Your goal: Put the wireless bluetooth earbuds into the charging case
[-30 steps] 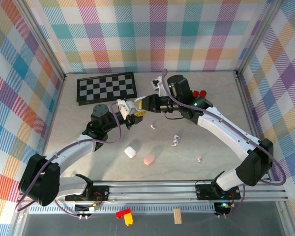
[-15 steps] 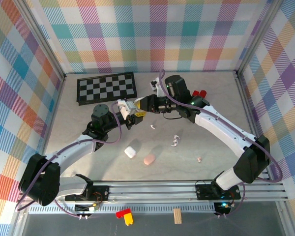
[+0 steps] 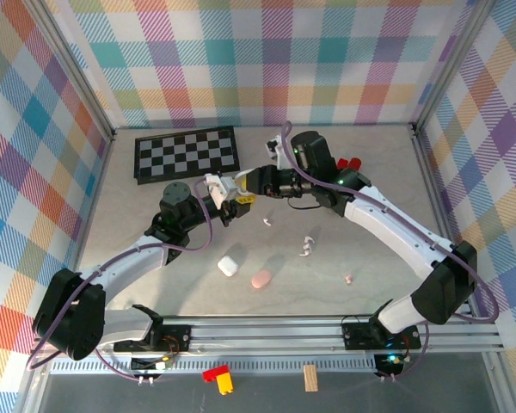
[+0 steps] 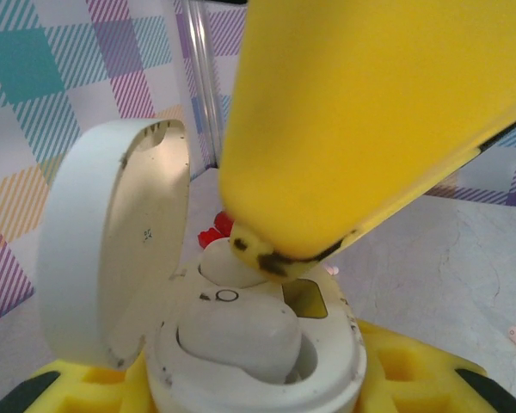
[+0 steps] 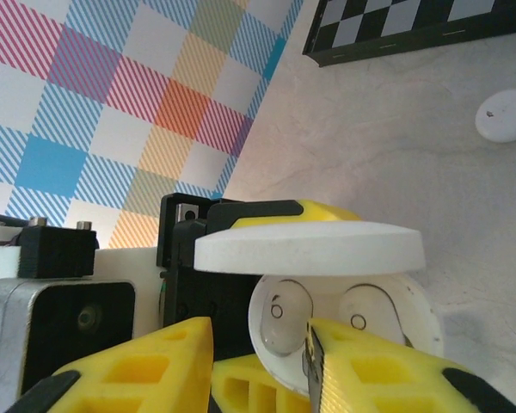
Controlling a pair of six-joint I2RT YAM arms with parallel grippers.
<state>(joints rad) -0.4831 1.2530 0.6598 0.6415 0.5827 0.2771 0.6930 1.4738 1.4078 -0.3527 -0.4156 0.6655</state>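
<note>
Your left arm reaches up and to the right from its base, forearm well above the table (image 3: 378, 146). The left gripper (image 3: 221, 196) is clamped on the charging case (image 4: 327, 379) — yellow fingers hug its sides, and the lid (image 4: 112, 249) is swung up and open.

Your right arm rises from the near right, bends near the back of the table and doubles back leftward, so the right gripper (image 3: 246, 182) meets the left one nose to nose. On the right wrist camera its fingers (image 5: 146, 361) stand a little apart, just in front of the open case.

From the left wrist, one yellow fingertip is down at the far socket, touching a white piece (image 4: 224, 268) — too hidden to name. One earbud (image 4: 236, 331) sits in the near socket. Three more earbuds (image 3: 265, 221) lie loose on the table to the right of the grippers, two of them close together.
</note>
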